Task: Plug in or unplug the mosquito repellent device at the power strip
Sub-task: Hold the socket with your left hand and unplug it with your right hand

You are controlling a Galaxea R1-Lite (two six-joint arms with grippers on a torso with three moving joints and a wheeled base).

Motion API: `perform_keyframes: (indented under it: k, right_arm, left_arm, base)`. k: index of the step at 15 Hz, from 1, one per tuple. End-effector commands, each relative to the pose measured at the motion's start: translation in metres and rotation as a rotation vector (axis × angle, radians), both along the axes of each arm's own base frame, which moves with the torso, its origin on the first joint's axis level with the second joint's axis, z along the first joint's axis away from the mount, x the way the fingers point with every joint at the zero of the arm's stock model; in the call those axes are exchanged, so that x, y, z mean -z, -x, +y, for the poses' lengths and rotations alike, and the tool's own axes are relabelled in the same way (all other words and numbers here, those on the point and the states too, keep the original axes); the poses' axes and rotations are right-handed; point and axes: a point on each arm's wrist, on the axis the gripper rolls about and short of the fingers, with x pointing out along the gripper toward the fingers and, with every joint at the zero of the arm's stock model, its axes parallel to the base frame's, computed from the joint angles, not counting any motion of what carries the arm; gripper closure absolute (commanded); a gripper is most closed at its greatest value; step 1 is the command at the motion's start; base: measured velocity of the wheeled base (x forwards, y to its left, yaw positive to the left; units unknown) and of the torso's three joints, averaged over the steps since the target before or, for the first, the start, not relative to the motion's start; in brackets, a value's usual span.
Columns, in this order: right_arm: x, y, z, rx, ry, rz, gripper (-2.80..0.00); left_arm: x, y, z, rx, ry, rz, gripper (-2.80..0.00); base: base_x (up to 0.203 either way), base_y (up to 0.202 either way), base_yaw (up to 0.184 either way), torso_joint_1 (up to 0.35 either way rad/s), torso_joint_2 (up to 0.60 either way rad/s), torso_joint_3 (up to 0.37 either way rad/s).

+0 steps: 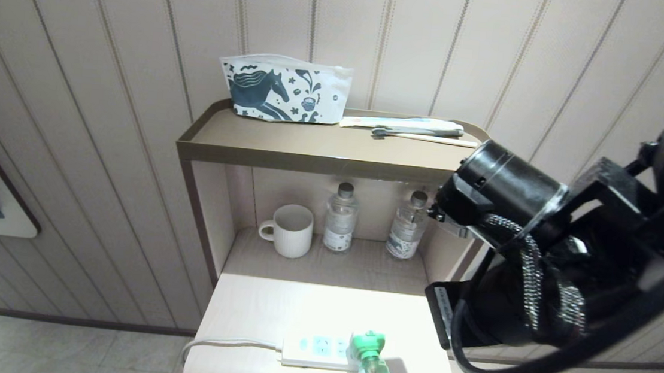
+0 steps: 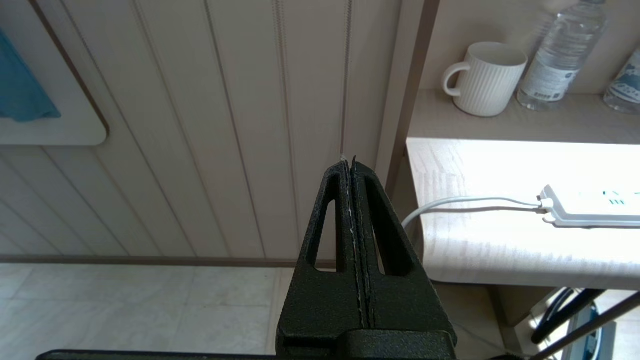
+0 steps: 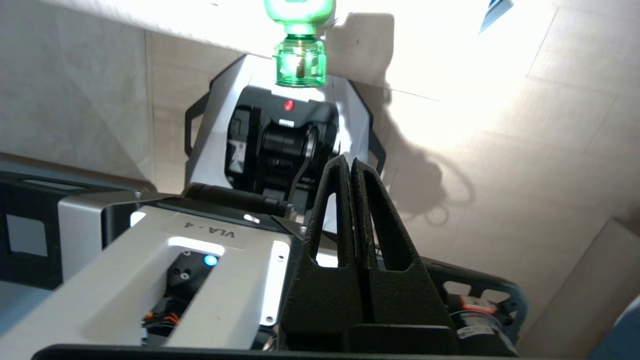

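The power strip (image 1: 318,349) lies near the front edge of the pale wooden table (image 1: 273,307), its cord (image 1: 222,343) running off to the left. The mosquito repellent device (image 1: 371,361) sits at the strip's right end, and its green bottle pokes out over the table's front edge. My right arm (image 1: 520,239) is raised at the right of the table, away from the device. My right gripper (image 3: 348,162) is shut and empty, pointing down at my own base, with the green bottle (image 3: 300,62) well beyond it. My left gripper (image 2: 351,162) is shut and parked left of the table, where the strip (image 2: 590,212) also shows.
A white mug (image 1: 287,229) and two clear water bottles (image 1: 340,217) (image 1: 408,224) stand in the niche behind the table. The shelf above (image 1: 310,160) carries a horse-print pouch (image 1: 285,89) and a toothbrush set (image 1: 415,127). My base (image 3: 280,130) stands on the tiled floor below.
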Motion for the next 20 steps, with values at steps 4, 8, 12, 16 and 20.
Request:
perform_keyframes:
  k: [4,8,12,16,20]
  right_arm:
    - [-0.04,0.045,-0.053,0.069,-0.101,-0.273,0.0]
    - [-0.056,0.09,-0.112,0.266,-0.092,-0.517,0.0]
    - [-0.058,0.177,-0.197,0.418,-0.219,-0.785,0.0]
    - [0.011,0.233,-0.223,0.636,-0.059,-0.88,0.0]
    - [0.083,0.236,-0.21,0.797,0.107,-0.787,0.0]
  left_arm:
    - [0.0,0.0,0.0,0.0,0.0,0.0,0.0]
    - [0.0,0.0,0.0,0.0,0.0,0.0,0.0]
    - [0.0,0.0,0.0,0.0,-0.001,0.0,0.0]
    - [0.0,0.0,0.0,0.001,0.0,0.0,0.0]
    - [0.0,0.0,0.0,0.0,0.0,0.0,0.0]
  base:
    - [0.0,0.0,0.0,0.0,0.0,0.0]
    - [0.0,0.0,0.0,0.0,0.0,0.0]
    - [0.0,0.0,0.0,0.0,0.0,0.0]
    - [0.0,0.0,0.0,0.0,0.0,0.0]
    - [0.0,0.0,0.0,0.0,0.0,0.0]
